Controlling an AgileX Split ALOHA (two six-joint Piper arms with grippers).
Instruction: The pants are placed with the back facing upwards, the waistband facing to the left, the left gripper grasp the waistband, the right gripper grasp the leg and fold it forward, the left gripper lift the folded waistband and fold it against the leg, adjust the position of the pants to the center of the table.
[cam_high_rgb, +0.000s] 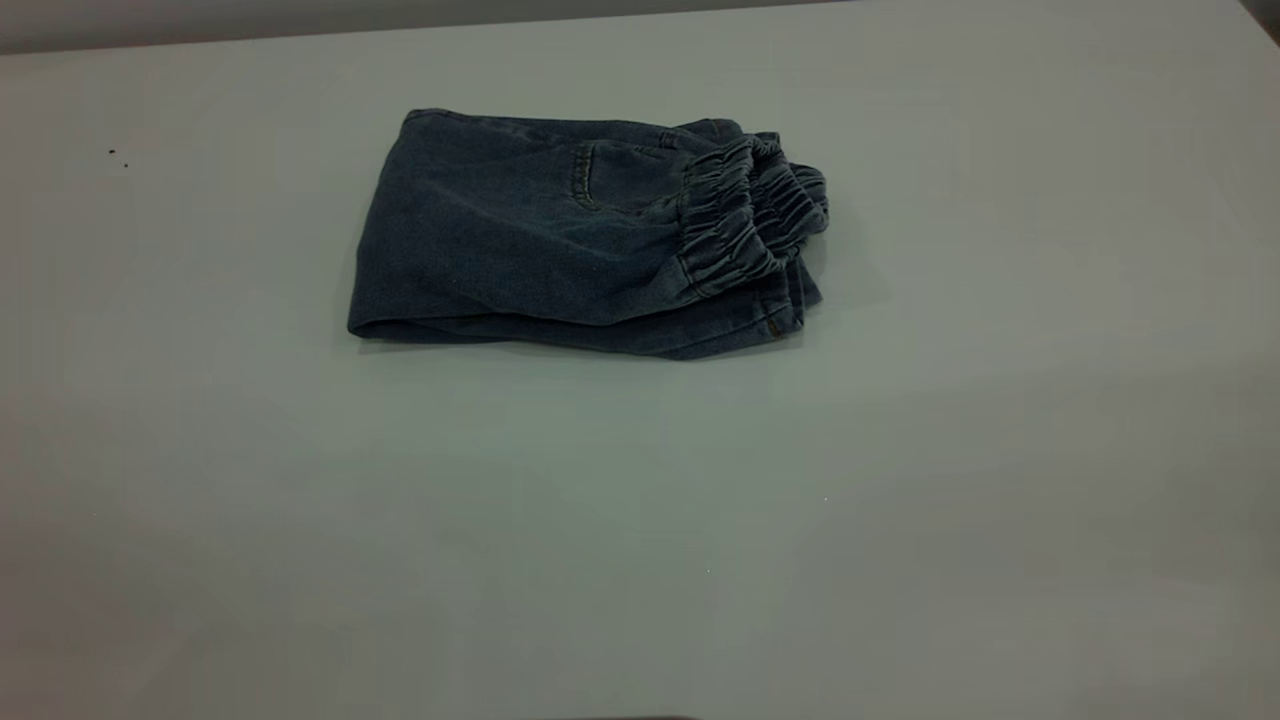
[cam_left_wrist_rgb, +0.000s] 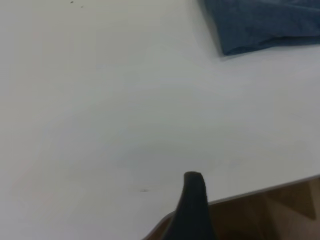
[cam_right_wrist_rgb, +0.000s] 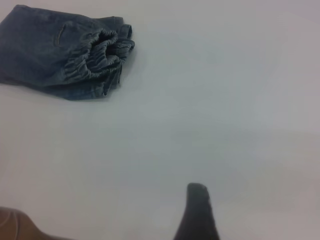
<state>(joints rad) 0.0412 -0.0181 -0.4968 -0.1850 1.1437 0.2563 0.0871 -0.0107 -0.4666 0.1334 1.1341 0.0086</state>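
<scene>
Looks pretty much folded already. Pants (cam_high_rgb: 560, 240) sitting as a compact bundle on the bench (cam_high_rgb: 900, 500), toward the far side and a bit left of middle in the exterior view. Long axis running left to right, with the folded edge on the left and the ruffled waistband (cam_high_rgb: 745, 215) stacked on the right end over the layers underneath.

Neither arm showing in the exterior view. Left gripper (cam_left_wrist_rgb: 192, 200) hanging back by the bench edge, well apart from the denim, only the fold-side corner peeking into its wrist view. Right gripper (cam_right_wrist_rgb: 197, 210) also well apart, looking across bare bench at the waistband end. Only one dark tip visible on each, so can't tell whether either is open or closed. Holding nothing, going by the gap.

Probably just the centring nudge left: toward the near side and slightly right. Hard to call which arm is nearer; fold side faces left, waistband side faces right.
</scene>
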